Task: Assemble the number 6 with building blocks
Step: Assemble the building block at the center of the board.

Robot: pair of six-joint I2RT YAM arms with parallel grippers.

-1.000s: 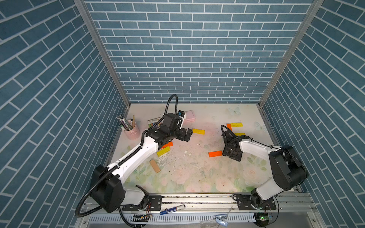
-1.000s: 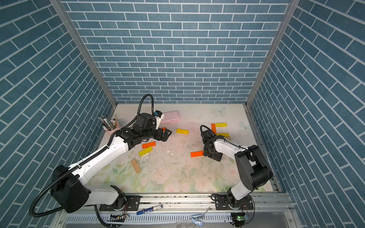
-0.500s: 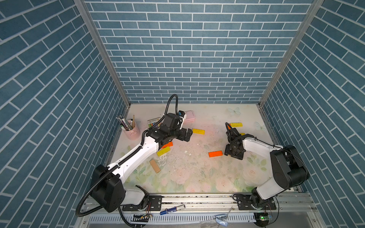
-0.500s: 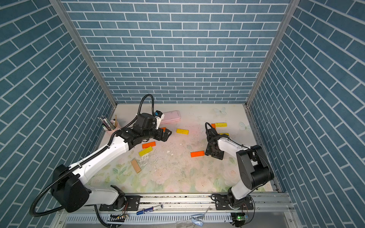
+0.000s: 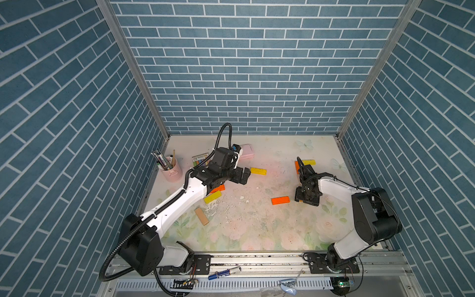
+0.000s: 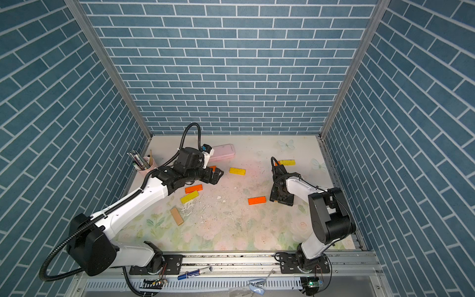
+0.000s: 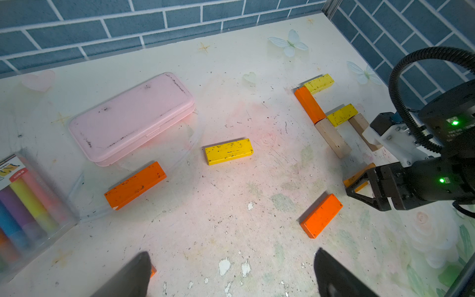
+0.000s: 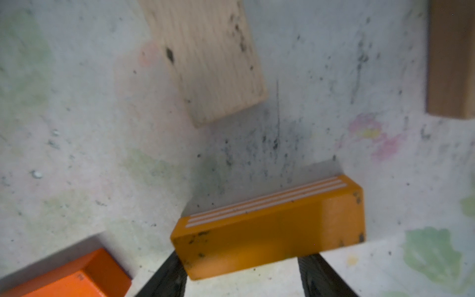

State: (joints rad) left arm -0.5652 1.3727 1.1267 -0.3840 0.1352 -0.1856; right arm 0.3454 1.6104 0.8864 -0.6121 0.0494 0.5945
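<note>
A part-built figure of orange (image 7: 309,104), yellow (image 7: 318,83), yellow (image 7: 341,115) and tan (image 7: 331,140) building blocks lies at the back right. My right gripper (image 5: 307,199) (image 8: 241,259) hangs just in front of it, shut on an amber block (image 8: 267,226) that spans its jaws and hides the fingertips. A loose orange block (image 5: 280,200) lies to its left. More loose blocks lie about: yellow (image 5: 258,171), orange (image 5: 218,189), yellow (image 5: 212,198), tan (image 5: 201,216). My left gripper (image 5: 241,176) (image 7: 232,272) hovers open over bare mat, holding nothing.
A pink case (image 5: 245,151), a clear pack of chalk sticks (image 5: 200,159) and a pink cup of pens (image 5: 172,169) stand at the back left. White flakes (image 5: 218,205) litter the mat's middle. Brick walls close in three sides.
My right gripper has shifted only slightly, ending to the right of the loose orange block. The left arm has hardly moved.
</note>
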